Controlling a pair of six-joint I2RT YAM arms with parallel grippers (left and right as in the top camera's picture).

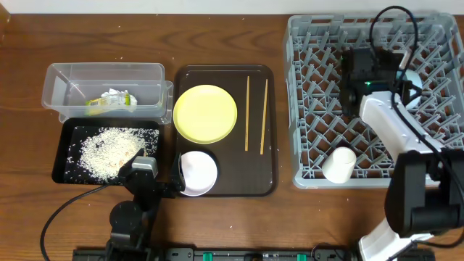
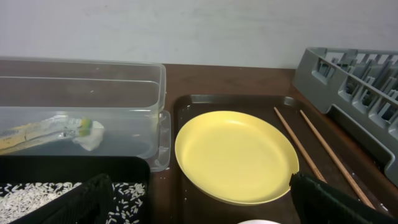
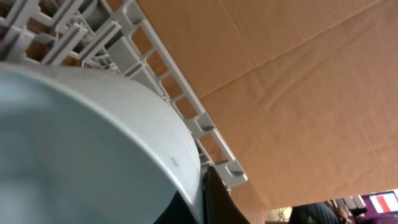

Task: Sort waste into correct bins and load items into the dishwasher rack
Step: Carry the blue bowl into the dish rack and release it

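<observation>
Gripping blue bowl (image 3: 93,143) by rim inside rack (image 1: 319,109), right gripper (image 3: 204,202) closed on it. Hovering left gripper (image 2: 205,214), fingers spread wide, left of rack. Showing rice (image 1: 109,151), wrapper (image 1: 110,101) binned far left of rack; awaiting loading: plate (image 1: 205,113), chopsticks (image 1: 247,112), white bowl (image 1: 198,172).

**Open middle, nearly empty rack**

The plate (image 1: 205,113) and chopsticks (image 1: 246,114) lie open from above. The tub (image 1: 51,87), black tray (image 1: 59,174) and brown tray (image 1: 254,174) sit packed close together. The right arm (image 1: 388,123), with a blue bowl (image 1: 411,78), overhangs the rack's (image 1: 293,101) far right.
</observation>
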